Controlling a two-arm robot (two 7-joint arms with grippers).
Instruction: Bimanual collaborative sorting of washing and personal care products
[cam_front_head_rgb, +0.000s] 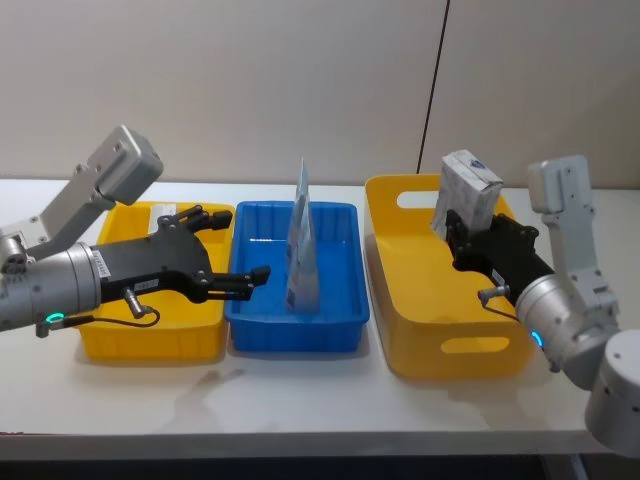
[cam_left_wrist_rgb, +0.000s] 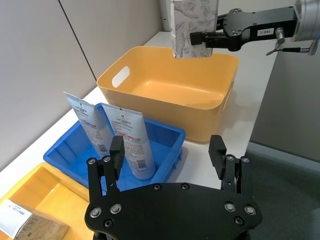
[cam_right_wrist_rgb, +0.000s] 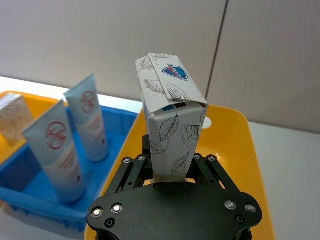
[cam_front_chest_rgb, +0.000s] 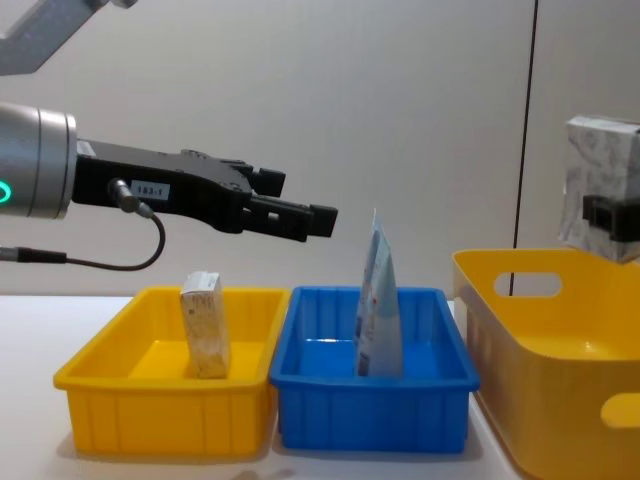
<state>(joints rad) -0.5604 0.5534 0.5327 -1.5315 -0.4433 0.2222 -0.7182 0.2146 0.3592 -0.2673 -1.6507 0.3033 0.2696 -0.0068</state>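
Note:
My right gripper (cam_front_head_rgb: 456, 236) is shut on a grey-white marbled pack (cam_front_head_rgb: 468, 190) with a blue label, holding it upright above the large yellow basket (cam_front_head_rgb: 470, 350). The same pack (cam_right_wrist_rgb: 170, 125) rises from between the jaws in the right wrist view. Two pale-blue pouches (cam_left_wrist_rgb: 132, 145) stand upright in the blue tray (cam_front_head_rgb: 290, 335). In the yellow tray (cam_front_chest_rgb: 150, 400) a small tan box (cam_front_chest_rgb: 203, 325) stands on end. My left gripper (cam_front_head_rgb: 238, 245) hovers open and holding nothing over the seam between the yellow and blue trays.
The three containers stand in a row on a white table (cam_front_head_rgb: 300, 410), with the basket on the right. A pale wall rises close behind them. The basket's floor (cam_left_wrist_rgb: 175, 92) is bare.

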